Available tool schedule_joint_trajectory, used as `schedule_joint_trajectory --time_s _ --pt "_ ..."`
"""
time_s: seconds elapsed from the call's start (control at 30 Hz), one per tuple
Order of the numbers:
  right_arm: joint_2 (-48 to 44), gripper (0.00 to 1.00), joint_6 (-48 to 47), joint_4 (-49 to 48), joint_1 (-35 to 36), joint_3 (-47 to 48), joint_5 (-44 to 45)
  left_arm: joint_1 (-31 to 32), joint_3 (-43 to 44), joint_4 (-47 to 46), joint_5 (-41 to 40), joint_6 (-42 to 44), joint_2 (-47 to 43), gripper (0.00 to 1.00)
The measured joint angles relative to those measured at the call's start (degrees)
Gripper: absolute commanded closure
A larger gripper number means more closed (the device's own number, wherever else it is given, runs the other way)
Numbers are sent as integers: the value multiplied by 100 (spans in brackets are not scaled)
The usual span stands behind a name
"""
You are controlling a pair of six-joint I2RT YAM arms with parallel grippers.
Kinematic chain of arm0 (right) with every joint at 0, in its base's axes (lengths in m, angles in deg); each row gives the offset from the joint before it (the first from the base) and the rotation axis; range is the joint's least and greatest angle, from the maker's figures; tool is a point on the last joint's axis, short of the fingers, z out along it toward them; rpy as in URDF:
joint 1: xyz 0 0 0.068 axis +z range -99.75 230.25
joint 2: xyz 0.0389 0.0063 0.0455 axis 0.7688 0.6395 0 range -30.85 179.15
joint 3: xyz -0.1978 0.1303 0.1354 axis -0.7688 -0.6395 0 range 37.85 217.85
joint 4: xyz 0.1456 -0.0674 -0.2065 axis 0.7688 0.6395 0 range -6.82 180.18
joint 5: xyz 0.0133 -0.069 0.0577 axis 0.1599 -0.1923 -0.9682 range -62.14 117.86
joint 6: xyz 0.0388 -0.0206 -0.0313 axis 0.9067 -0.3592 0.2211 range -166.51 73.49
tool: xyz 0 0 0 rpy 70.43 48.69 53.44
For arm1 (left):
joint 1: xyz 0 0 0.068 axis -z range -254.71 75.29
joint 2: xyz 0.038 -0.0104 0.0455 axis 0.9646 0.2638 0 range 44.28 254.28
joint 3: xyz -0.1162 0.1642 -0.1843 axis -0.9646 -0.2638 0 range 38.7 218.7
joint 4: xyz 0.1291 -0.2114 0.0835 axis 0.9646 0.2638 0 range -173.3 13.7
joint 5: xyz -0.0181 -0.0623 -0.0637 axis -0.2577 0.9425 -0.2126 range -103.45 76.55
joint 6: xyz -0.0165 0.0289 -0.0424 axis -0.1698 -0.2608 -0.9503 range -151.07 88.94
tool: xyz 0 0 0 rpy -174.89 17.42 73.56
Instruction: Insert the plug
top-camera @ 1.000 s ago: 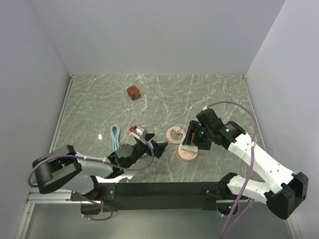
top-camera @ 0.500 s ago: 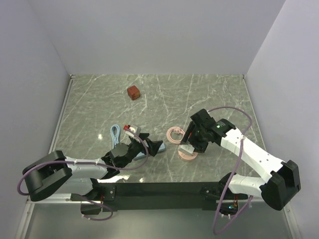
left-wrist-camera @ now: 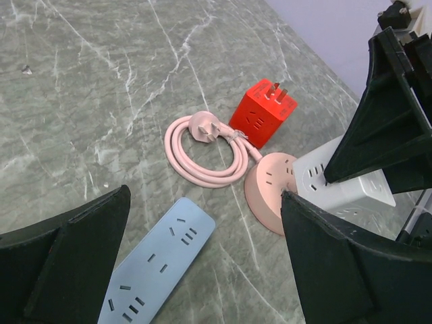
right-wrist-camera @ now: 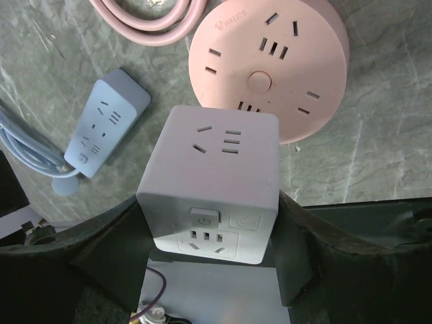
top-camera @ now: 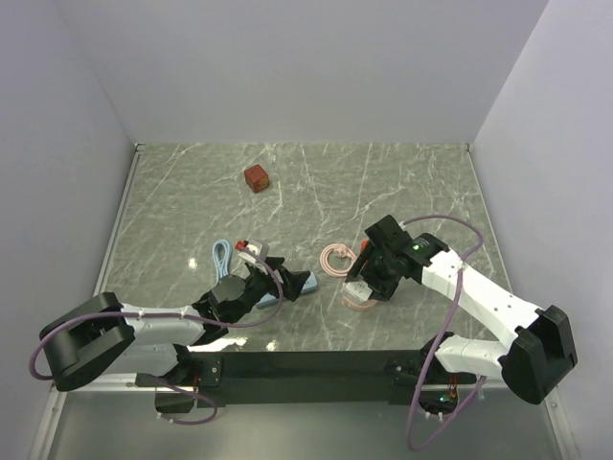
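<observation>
Plug (left-wrist-camera: 263,113) | ahead of spread left jaws | right jaws grip white cube (right-wrist-camera: 212,179)

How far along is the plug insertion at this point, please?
Nothing is done yet: the red plug lies loose beside the pink cable, prongs showing. In hand: the right tool grips a white cube; the left tool hangs open over the blue strip. Left: grasping and inserting the plug.

The left arm (top-camera: 153,326) and right arm (top-camera: 488,305) wear white shells between bulky black joints, each trailed by a looping purple cable (top-camera: 458,287). A green light (top-camera: 419,248) glows near the right wrist. The left claw (left-wrist-camera: 206,202) and right claw (right-wrist-camera: 209,229) have broad matte black fingers (left-wrist-camera: 74,263).
</observation>
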Motion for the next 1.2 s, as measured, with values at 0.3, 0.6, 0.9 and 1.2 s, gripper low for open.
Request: schedule_joint_trajectory --time_s 0.3,0.6,0.9,1.2 --pt "87 100 293 -146 122 -164 -129 -55 -94 35 2 -42 -238 1" --pt "92 100 457 -184 173 -321 -140 -105 -175 44 42 -125 -385 1" --pt "282 100 520 44 173 -96 101 -140 -205 50 46 -133 -437 1" --pt "380 100 765 170 173 -15 195 -173 -289 48 111 -149 -573 1"
